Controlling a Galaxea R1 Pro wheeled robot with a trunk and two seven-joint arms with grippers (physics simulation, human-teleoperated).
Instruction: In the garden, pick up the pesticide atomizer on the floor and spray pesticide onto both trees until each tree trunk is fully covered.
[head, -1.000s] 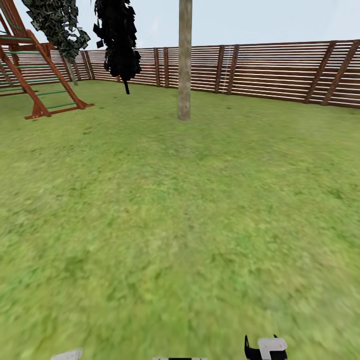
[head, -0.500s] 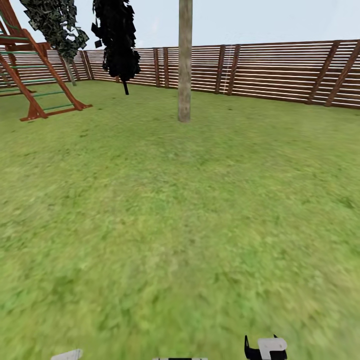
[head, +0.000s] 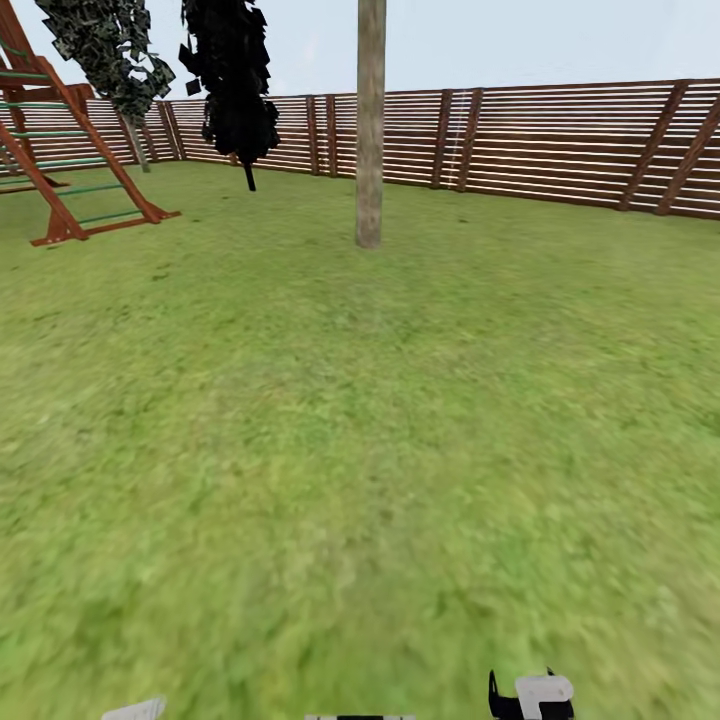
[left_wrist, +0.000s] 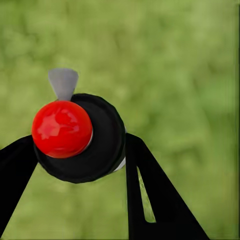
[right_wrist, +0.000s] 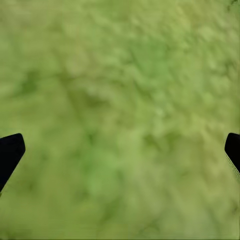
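L gripper (left_wrist: 80, 165) grasps atomizer (left_wrist: 80, 137); R gripper (right_wrist: 120, 150) fingers spread over grass (right_wrist: 120, 100).

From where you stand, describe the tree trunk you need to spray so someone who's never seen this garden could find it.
Look across the grass lawn toward the brown slatted fence at the far side. In front of it, near the middle, rises one tree trunk. It is a thick, pale grey-beige column, unlike the black tree on a thin dark stem to its left.

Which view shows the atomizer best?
Left wrist view: the atomizer, red cap on a black top, sits clamped between the left gripper fingers. The head and right wrist views give grass, nothing of the sprayer.
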